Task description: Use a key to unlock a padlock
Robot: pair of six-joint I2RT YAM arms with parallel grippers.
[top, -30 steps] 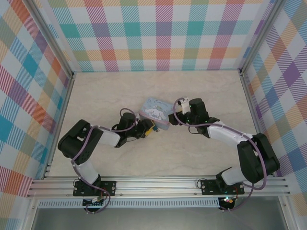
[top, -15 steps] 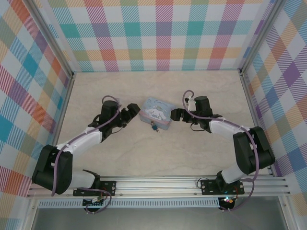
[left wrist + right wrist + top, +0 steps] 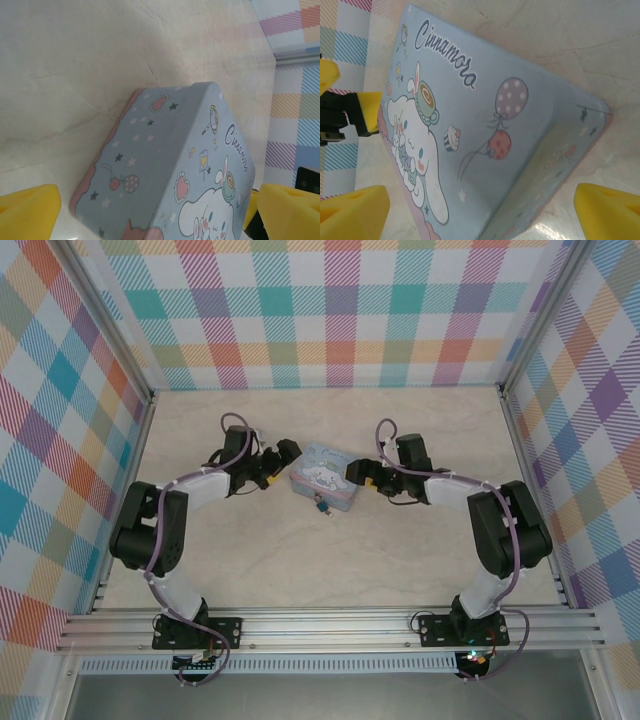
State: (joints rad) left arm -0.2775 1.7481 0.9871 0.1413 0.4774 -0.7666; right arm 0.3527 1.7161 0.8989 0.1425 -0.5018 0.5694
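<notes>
- Now we are holding both pincers released, jaws spread wide and nothing gripped in either.
- We are hovering the left pincer (image 3: 279, 465) just left of the tin box (image 3: 322, 476) and the right pincer (image 3: 360, 477) just right of it, probably flanking the tin to brace it against sliding on the table (image 3: 420, 550).
- From each wrist we are seeing the tin lying between yellow fingers (image 3: 27, 207), apparently untouched.
- We are finding the padlock (image 3: 322, 506) hanging at the tin's near edge, within reach of both arms.
- We are not making out the key; it is too small to tell whether it is sitting in the padlock.
</notes>
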